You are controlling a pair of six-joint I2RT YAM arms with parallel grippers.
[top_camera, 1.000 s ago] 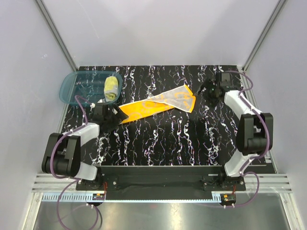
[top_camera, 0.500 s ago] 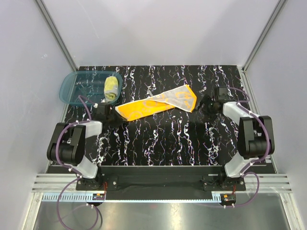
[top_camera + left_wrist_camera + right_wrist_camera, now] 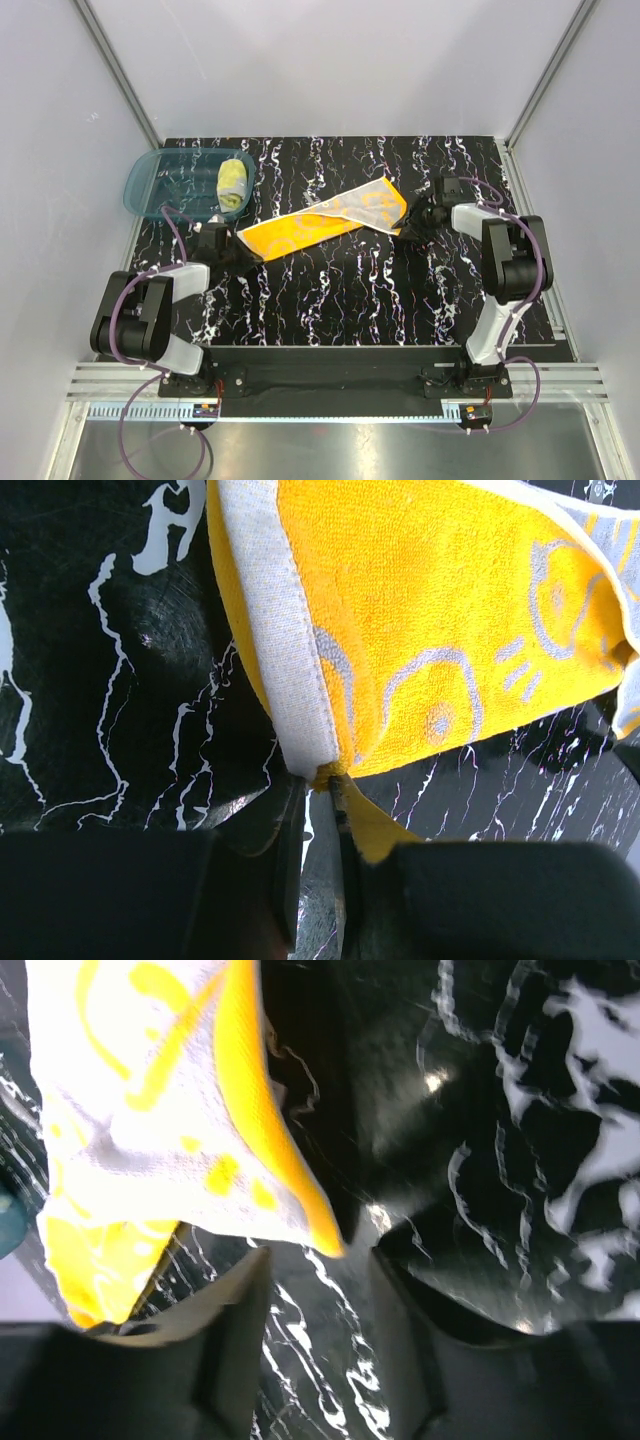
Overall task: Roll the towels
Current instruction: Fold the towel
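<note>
The orange towel [image 3: 320, 222] lies spread in a long diagonal strip on the black marbled table, its grey-beige side folded over at the right end. My left gripper [image 3: 240, 251] is at its near-left corner; in the left wrist view the gripper [image 3: 318, 785] is shut on that corner of the towel [image 3: 430, 630]. My right gripper [image 3: 408, 226] is at the towel's right end. In the right wrist view it [image 3: 320, 1265] stands open, and the towel's [image 3: 150, 1110] corner tip hangs just at the mouth of the jaws. The pale yellow towel [image 3: 233, 183] lies rolled in the basin.
The translucent teal basin [image 3: 150, 187] stands at the back left of the table, just beyond my left arm. Pale walls close in the table on the left, back and right. The arm bases sit on a black rail at the near edge.
My left gripper has closed on the orange towel's corner. My right gripper has come down and a little left to the towel's right end, jaws narrowing. The towel has shifted slightly left.
</note>
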